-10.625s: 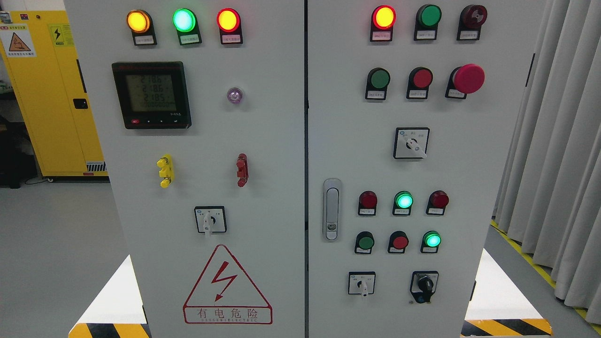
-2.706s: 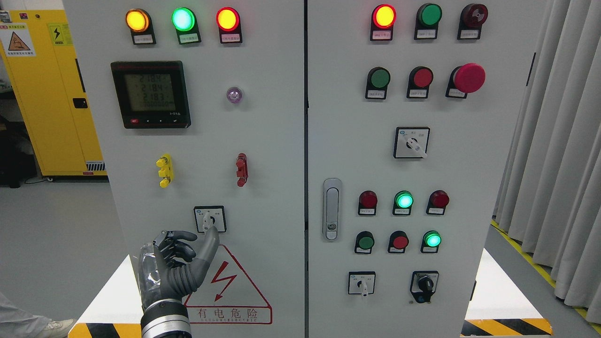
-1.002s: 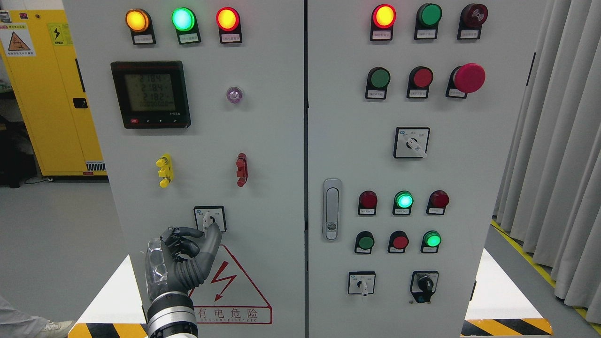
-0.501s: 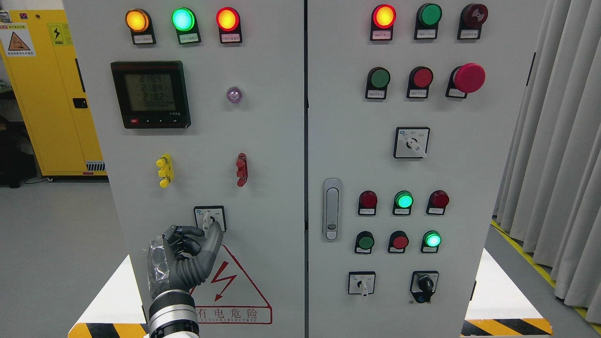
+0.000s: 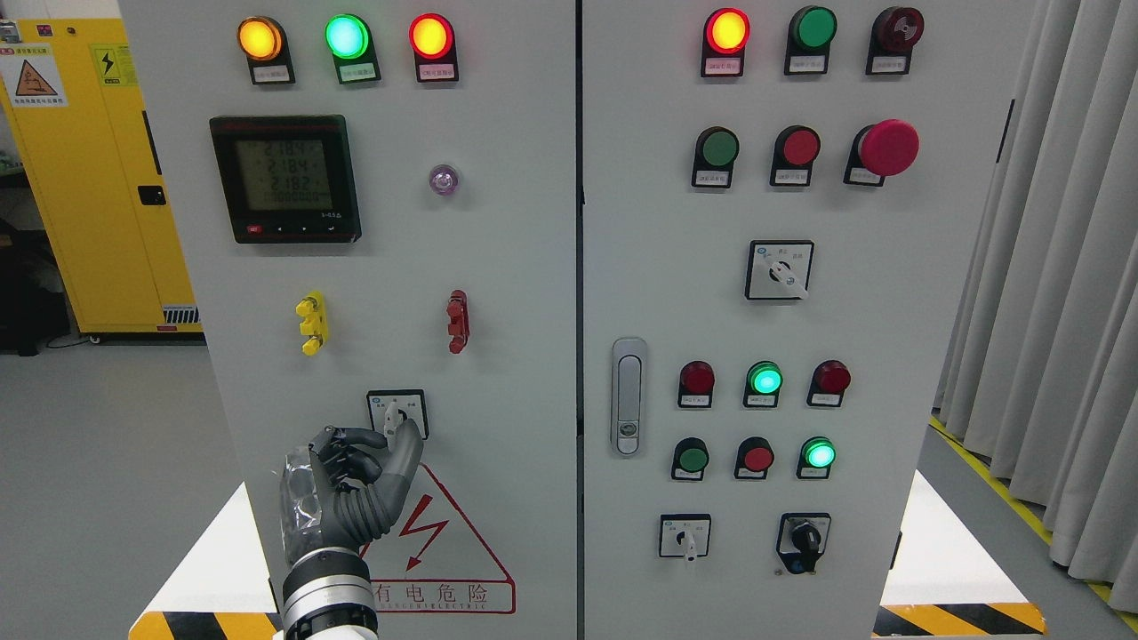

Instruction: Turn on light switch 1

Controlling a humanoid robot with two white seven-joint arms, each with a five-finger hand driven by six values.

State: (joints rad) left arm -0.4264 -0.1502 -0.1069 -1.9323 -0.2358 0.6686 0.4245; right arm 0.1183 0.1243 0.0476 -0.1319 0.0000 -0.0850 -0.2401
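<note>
A grey cabinet (image 5: pixel 498 267) with 2 doors filled the view, standing on a grey floor (image 5: pixel 107 462). A yellow locker (image 5: pixel 98 178) stood behind it at the left, and pale curtains (image 5: pixel 1058 267) hung at the right. The left door carried 3 lit lamps along the top, a dark meter (image 5: pixel 286 178) with a lit screen, a yellow handle (image 5: pixel 313 324), a red handle (image 5: pixel 458 321) and a red triangular warning sign (image 5: pixel 431 542) at the bottom. The switch (image 5: pixel 397 414) sat low on the left door, just above that sign, its white lever pointing down. The left hand (image 5: pixel 356 489) rose from the bottom edge, fingers (image 5: pixel 342 449) curled, thumb and forefinger pinching the lever's lower tip.
</note>
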